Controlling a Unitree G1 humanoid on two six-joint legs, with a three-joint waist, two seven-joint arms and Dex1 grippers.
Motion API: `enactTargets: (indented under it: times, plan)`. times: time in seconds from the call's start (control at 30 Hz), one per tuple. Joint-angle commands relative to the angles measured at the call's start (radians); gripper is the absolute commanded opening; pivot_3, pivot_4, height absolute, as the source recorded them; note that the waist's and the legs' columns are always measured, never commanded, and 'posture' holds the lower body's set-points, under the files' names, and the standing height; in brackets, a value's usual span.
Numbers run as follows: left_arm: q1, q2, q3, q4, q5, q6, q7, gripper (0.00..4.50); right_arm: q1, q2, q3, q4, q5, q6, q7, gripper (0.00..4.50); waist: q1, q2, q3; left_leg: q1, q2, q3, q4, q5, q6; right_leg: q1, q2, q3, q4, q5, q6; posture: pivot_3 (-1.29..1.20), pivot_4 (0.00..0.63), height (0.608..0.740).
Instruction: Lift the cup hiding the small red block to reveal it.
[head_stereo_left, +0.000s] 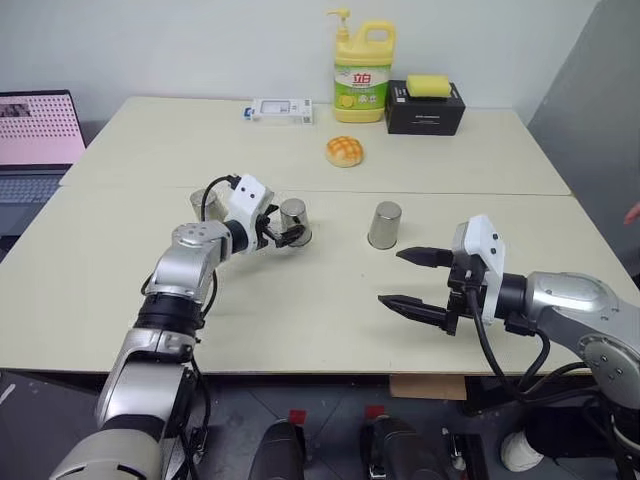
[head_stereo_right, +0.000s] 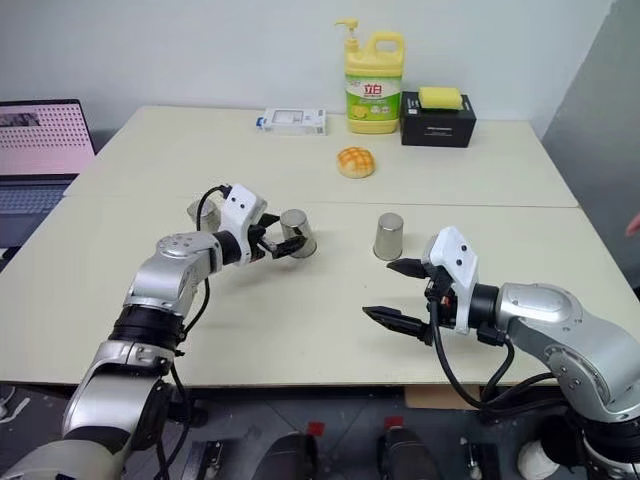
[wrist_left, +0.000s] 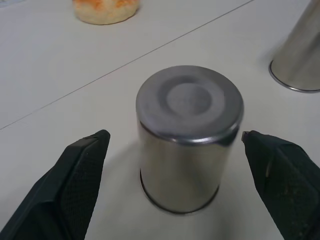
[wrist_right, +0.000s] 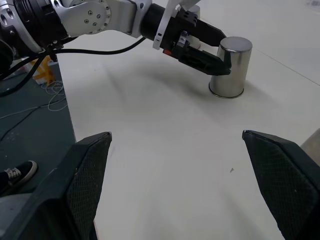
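Note:
Three alike silvery metal cups stand upside down in a row on the table. The middle cup (head_stereo_left: 294, 221) sits between the two fingers of my left gripper (head_stereo_left: 281, 233). That gripper is open, and in the left wrist view a gap shows on each side of the cup (wrist_left: 187, 140). The left cup (head_stereo_left: 203, 204) is partly hidden behind my left wrist. The right cup (head_stereo_left: 385, 225) stands free. My right gripper (head_stereo_left: 412, 279) hovers open and empty over the table's front, short of the right cup. The small red block is hidden; I cannot tell which cup covers it.
A yellow-brown bun (head_stereo_left: 344, 151) lies behind the cups. At the back stand a yellow soap bottle (head_stereo_left: 362, 75), a black box (head_stereo_left: 425, 110) with a yellow sponge on it, and a white device (head_stereo_left: 281, 110). A laptop (head_stereo_left: 35, 140) sits at far left.

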Motion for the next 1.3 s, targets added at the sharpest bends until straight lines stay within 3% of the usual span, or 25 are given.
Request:
enactTargets:
  times: [0.03, 0.13, 0.43, 0.83, 1.1, 1.3]
  plan:
    - [-0.059, -0.028, 0.005, 0.081, 0.021, -0.070, -0.001, 4.50, -0.005, 0.005, -0.027, -0.038, 0.022, -0.004, -0.015, 4.44, -0.001, 0.000, 0.000, 0.000, 0.000, 0.000, 0.000, 0.000, 0.000, 0.000, 0.000, 0.000, 0.000, 0.000, 0.000, 0.00, 0.150, 0.740]
    - [-0.085, -0.051, 0.003, 0.140, 0.032, -0.108, -0.008, 4.50, -0.006, 0.008, -0.024, -0.040, 0.022, -0.003, -0.022, 4.44, -0.001, 0.000, 0.000, 0.000, 0.000, 0.000, 0.000, 0.000, 0.000, 0.000, 0.000, 0.000, 0.000, 0.000, 0.000, 0.00, 0.150, 0.740]
    - [-0.102, -0.065, 0.021, 0.175, 0.042, -0.149, -0.011, 2.73, 0.001, 0.009, -0.023, -0.046, 0.021, -0.004, -0.033, 4.50, -0.001, 0.000, 0.000, 0.000, 0.000, 0.000, 0.000, 0.000, 0.000, 0.000, 0.000, -0.001, 0.000, 0.000, 0.000, 0.00, 0.150, 0.740]
    - [-0.084, -0.051, 0.091, 0.022, 0.061, -0.172, 0.173, 2.73, -0.001, 0.009, -0.021, -0.044, 0.022, -0.004, -0.035, 4.50, -0.001, 0.000, 0.000, -0.001, 0.000, 0.000, 0.000, 0.000, 0.000, 0.000, 0.000, 0.000, 0.000, 0.000, 0.000, 0.00, 0.150, 0.740]
    - [-0.092, -0.060, 0.143, 0.119, 0.060, -0.159, 0.293, 2.73, -0.011, 0.012, -0.017, -0.040, 0.027, 0.000, -0.037, 4.50, -0.001, 0.000, 0.000, 0.000, 0.000, 0.000, 0.000, 0.000, 0.000, 0.000, 0.000, -0.001, 0.000, 0.000, 0.000, 0.00, 0.150, 0.740]
    - [-0.098, -0.064, 0.156, 0.204, 0.055, -0.162, 0.290, 2.73, -0.011, 0.014, -0.019, -0.044, 0.032, 0.003, -0.042, 4.50, -0.001, 0.000, 0.000, -0.001, 0.000, 0.000, 0.000, 0.000, 0.000, 0.000, 0.000, -0.001, 0.000, 0.000, 0.000, 0.00, 0.150, 0.740]
